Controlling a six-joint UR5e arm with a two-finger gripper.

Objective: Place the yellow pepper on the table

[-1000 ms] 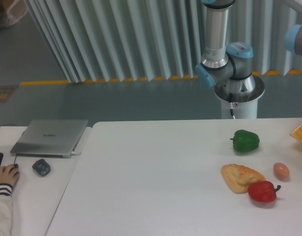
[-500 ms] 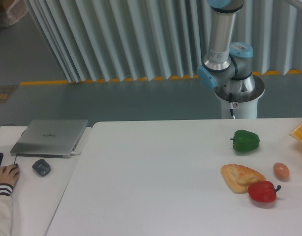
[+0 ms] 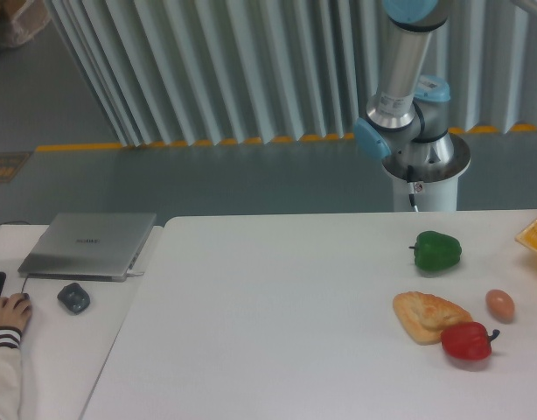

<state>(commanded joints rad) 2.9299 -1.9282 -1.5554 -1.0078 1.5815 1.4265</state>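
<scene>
With the gripper and the yellow pepper both out of view, finger state unknowable, the pepper could land on the 4 items crowding the far-right table (image 3: 277, 332): green pepper (image 3: 438, 251), pastry (image 3: 428, 315), egg (image 3: 500, 304), red pepper (image 3: 466, 341).

Silver tubular arm (image 3: 400, 66) with pale blue caps at the joints. Round grey flange on a white pedestal base (image 3: 423, 179). Thin dark cable and a small red-marked label down the front.

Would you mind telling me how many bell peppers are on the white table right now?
2. The green pepper sits toward the table's far right; the red pepper lies nearer the front, touching the pastry. No yellow pepper is visible; it may be out of frame.
</scene>
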